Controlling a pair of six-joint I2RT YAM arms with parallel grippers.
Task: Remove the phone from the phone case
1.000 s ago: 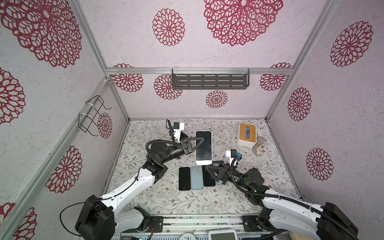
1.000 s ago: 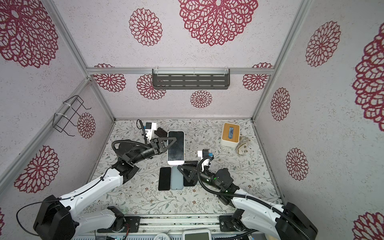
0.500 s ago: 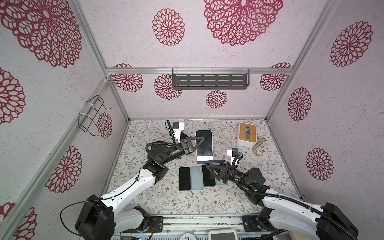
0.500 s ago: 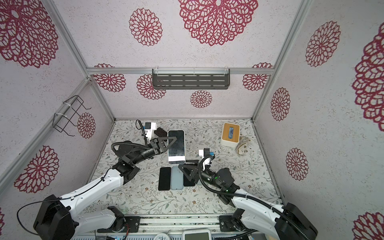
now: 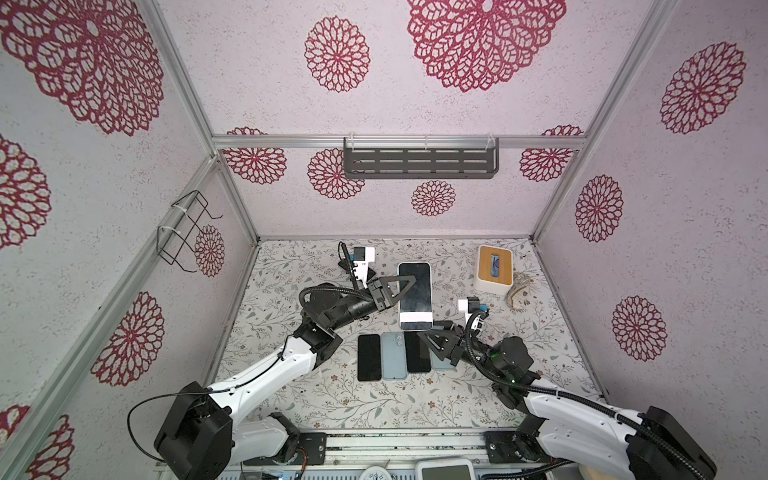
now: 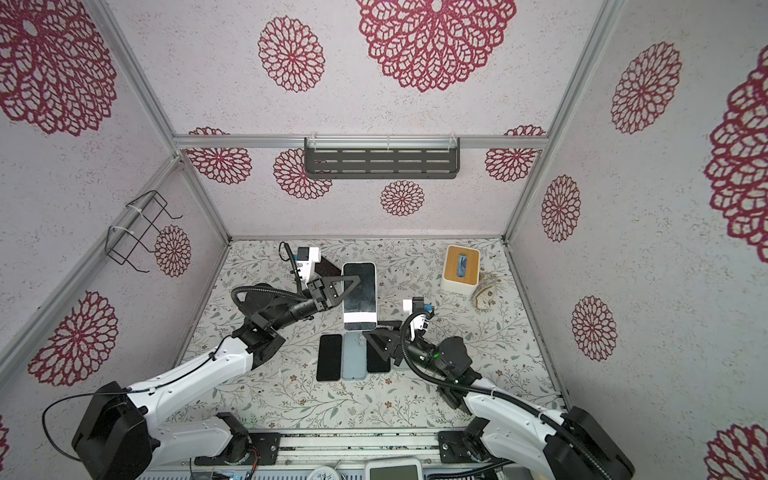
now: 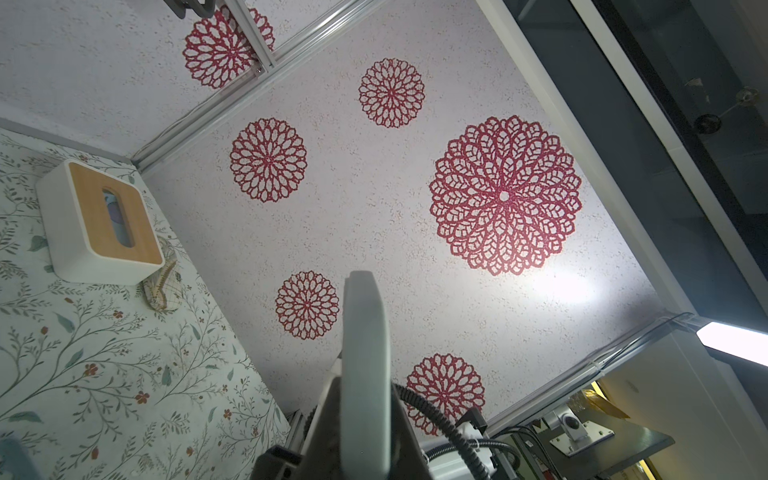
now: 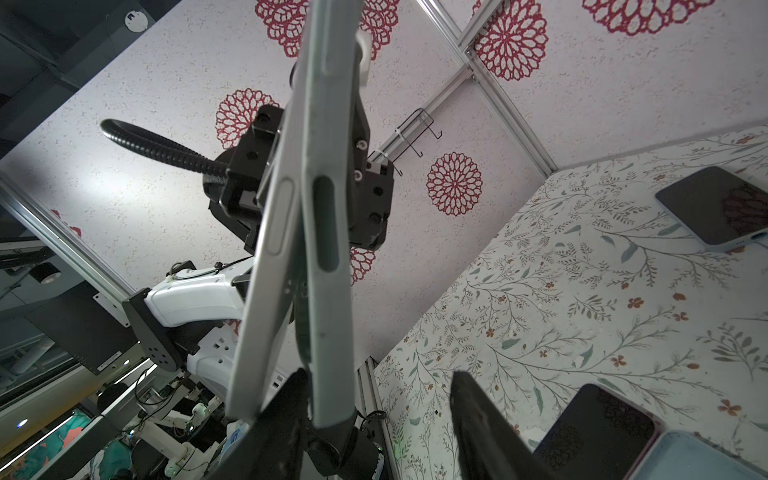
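Glass-faced phone (image 5: 414, 296), stiff, likely slick and breakable, hangs above the table (image 5: 415, 409), left gripper (image 5: 400, 287) clamped tight on its side edge. Bendy grey phone case (image 8: 328, 257) gapes off its lower end, between right gripper's (image 8: 376, 397) half-open jaws, unpinched. Best hold, I reckon: that loose case lip.

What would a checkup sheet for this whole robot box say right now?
Surface: floral tabletop.
Job's things: phone raised off the table; phone case gaping from it at the lower end.
Clutter: row of phones, tissue box, netted pouch.
Grippers: left gripper shut on the phone; right gripper open, the case's lower end between its fingers.
Cables: ribbed hoses along both arms.
Surroundings: flowered walls, grey shelf, wire rack.
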